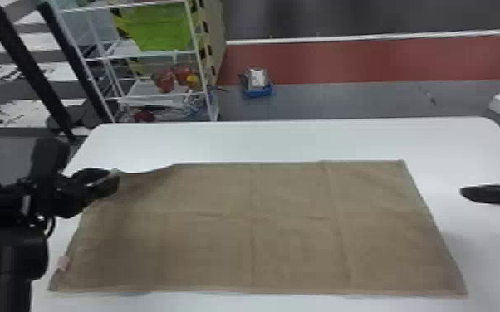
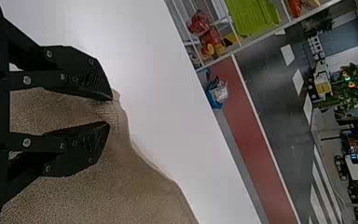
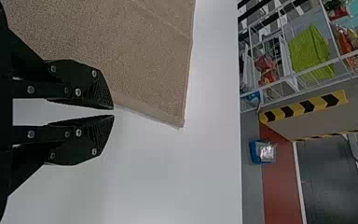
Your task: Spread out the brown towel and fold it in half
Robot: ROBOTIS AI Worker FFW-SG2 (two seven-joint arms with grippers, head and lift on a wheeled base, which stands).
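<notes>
Left gripper [image 2: 110,111] has its fingers apart around the raised far-left corner of the brown towel [image 1: 236,240], cloth between them but not visibly pinched. Right gripper [image 3: 113,112] stands off the towel's right side, near the far-right corner, its tips close together with a slim gap and nothing between them.

The towel lies across the white table [image 1: 282,141], spread almost fully, so the spreading looks nearly finished and the fold has yet to be made. Next, the left fingers would need to close on their corner and the right ones to widen and take the far-right corner; both could then carry the far edge over to the near one. An uneven lift could skew the fold.

The cloth looks soft and thin, with a fine pebbly nap and narrow stitched hems. Its outline is a broad rectangle, wavy only at the far left, where it humps up. Shallow straight creases cross the middle, and a small pale label [image 1: 63,262] sits near the near-left corner. The tabletop is smooth and matte, its far corners rounded.
</notes>
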